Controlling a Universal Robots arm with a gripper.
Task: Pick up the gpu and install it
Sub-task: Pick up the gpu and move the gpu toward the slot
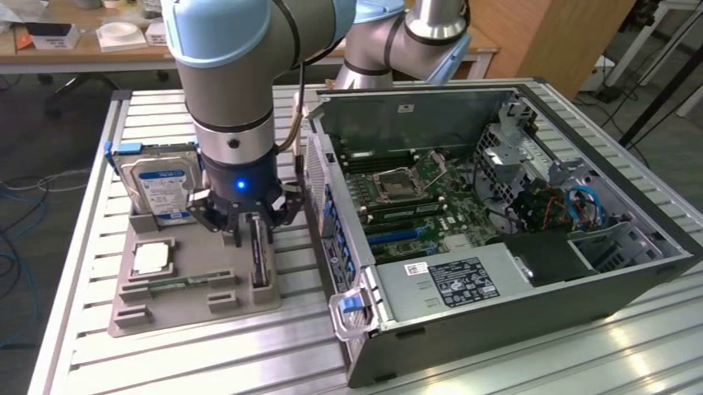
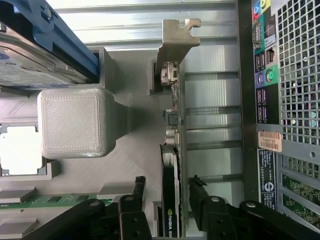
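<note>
Table (image 1: 615, 346) slatted metal; tray (image 1: 143, 317) with gpu (image 1: 259, 259), computer case (image 1: 495, 346); desk (image 1: 66, 56) behind.

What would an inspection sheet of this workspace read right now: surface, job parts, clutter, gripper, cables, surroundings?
Surface: slatted metal table, with a gray parts tray on it.
Job's things: gpu on edge in a tray slot; open computer case beside the tray.
Clutter: hard drive upright in the tray; processor and memory stick lying in tray pockets.
Gripper: gripper open, a finger on each side of the gpu, not closed on it.
Cables: blue cables inside the case; loose cables on the floor, exterior view's left.
Surroundings: wooden desk behind the table.
</note>
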